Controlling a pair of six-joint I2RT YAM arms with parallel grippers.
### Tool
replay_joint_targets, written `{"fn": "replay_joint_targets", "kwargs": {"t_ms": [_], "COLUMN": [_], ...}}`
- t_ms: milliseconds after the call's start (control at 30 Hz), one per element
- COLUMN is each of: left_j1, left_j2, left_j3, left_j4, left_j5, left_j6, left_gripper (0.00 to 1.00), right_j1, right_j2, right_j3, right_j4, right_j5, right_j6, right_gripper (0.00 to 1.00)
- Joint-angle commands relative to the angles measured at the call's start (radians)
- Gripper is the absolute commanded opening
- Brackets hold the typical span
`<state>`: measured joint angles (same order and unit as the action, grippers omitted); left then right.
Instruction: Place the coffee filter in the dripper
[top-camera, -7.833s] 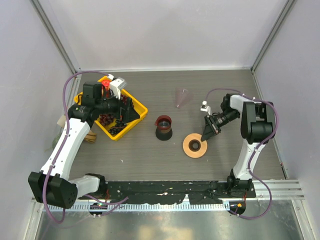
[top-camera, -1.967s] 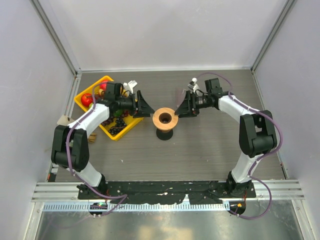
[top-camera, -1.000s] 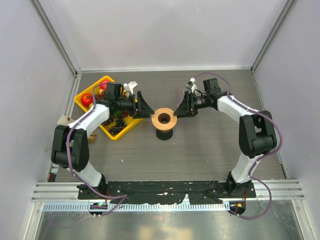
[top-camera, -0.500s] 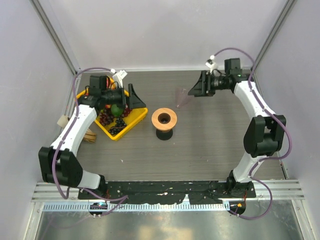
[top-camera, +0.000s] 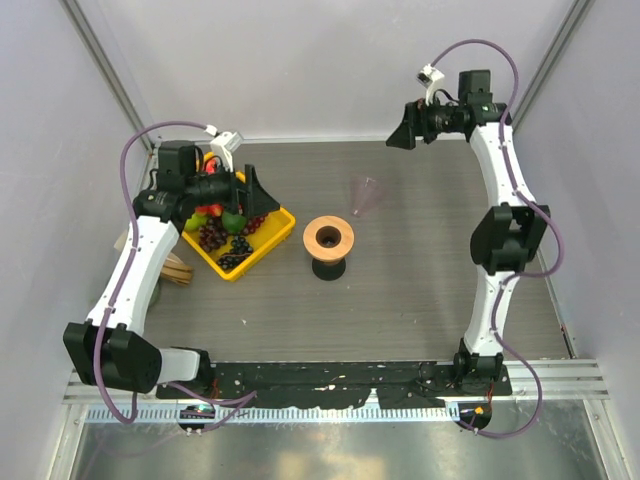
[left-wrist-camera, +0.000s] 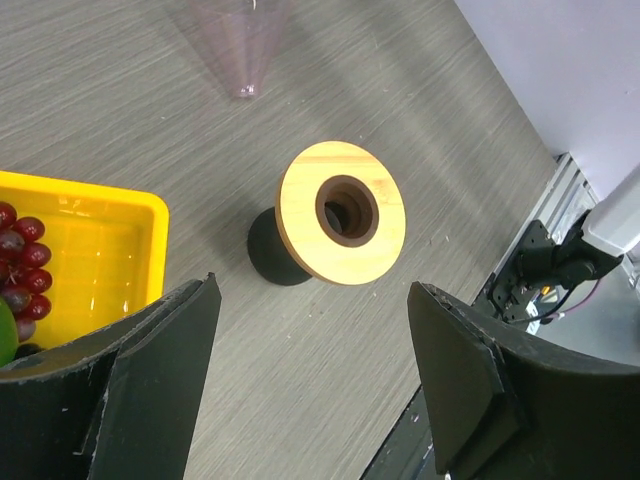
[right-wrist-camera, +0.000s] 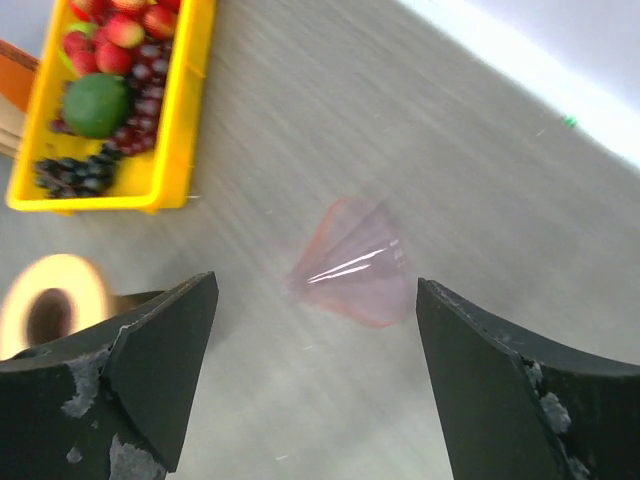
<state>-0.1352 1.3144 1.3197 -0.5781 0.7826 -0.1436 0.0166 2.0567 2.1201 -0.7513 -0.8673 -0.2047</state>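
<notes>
The dripper's light-wood ring on its black base (top-camera: 328, 240) stands mid-table, also seen below my left gripper (left-wrist-camera: 340, 212). A clear pinkish cone (top-camera: 366, 195) lies on its side behind it, apart from the ring; the right wrist view shows this cone (right-wrist-camera: 360, 270) blurred. The coffee filter is this cone. My left gripper (top-camera: 250, 190) hovers open and empty over the tray's right edge, left of the ring; its own view shows the left gripper (left-wrist-camera: 315, 390) wide. My right gripper (top-camera: 400, 128) hangs high at the back right, open and empty, and the right gripper (right-wrist-camera: 315, 380) looks down at the cone.
A yellow tray (top-camera: 270, 240) with grapes, a lime and red fruit sits left of the ring. A bundle of tan papers (top-camera: 178, 272) lies at the tray's left. Grey walls enclose the back and sides of the table.
Both grippers pulled away from the wood ring and the right one opened wider. The left went back over the tray; the right rose to the back right corner.
</notes>
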Motion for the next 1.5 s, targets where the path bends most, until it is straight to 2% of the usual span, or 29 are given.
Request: {"fn": "replay_joint_targets", "kwargs": {"t_ms": [0,100,233,433,700,833,1000,1267,1300,1367,1467], "left_j1": [0.008,0.008,0.009,0.009,0.009,0.011,0.012,0.025,0.028,0.034,0.042], "left_j2": [-0.018,-0.032,-0.058,-0.072,-0.064,-0.063,-0.061,-0.063,-0.063,-0.058,-0.05], "left_j3": [0.016,0.003,-0.033,-0.062,-0.054,-0.054,-0.056,-0.045,-0.04,-0.022,0.03], "left_j4": [-0.022,-0.028,-0.026,-0.014,-0.016,-0.016,-0.017,-0.02,-0.022,-0.028,-0.06], "left_j5": [0.02,0.01,-0.002,-0.002,-0.006,-0.017,-0.017,-0.023,-0.028,-0.042,-0.092], "left_j6": [0.033,0.033,0.029,0.007,0.004,-0.002,-0.005,-0.031,-0.039,-0.05,-0.057], "left_gripper": [0.84,0.84,0.84,0.84,0.84,0.83,0.83,0.83,0.83,0.83,0.83], "right_j1": [0.023,0.048,0.083,0.105,0.125,0.134,0.135,0.137,0.137,0.137,0.146], "right_j2": [0.17,0.206,0.201,0.252,0.298,0.278,0.27,0.244,0.226,0.188,0.097], "right_j3": [0.279,0.253,0.147,0.109,0.1,0.041,0.009,0.02,0.023,0.034,0.052], "right_j4": [-0.221,-0.223,-0.2,-0.128,-0.168,-0.178,-0.218,-0.272,-0.276,-0.283,-0.304], "right_j5": [-0.003,0.028,0.071,0.113,0.126,0.111,0.079,0.04,0.04,0.042,0.065], "right_j6": [-0.31,-0.393,-0.515,-0.489,-0.538,-0.565,-0.623,-0.656,-0.657,-0.662,-0.674], "right_gripper": [0.88,0.94,0.96,0.96,0.91,0.82,0.63,0.25,0.15,0.05,0.05]}}
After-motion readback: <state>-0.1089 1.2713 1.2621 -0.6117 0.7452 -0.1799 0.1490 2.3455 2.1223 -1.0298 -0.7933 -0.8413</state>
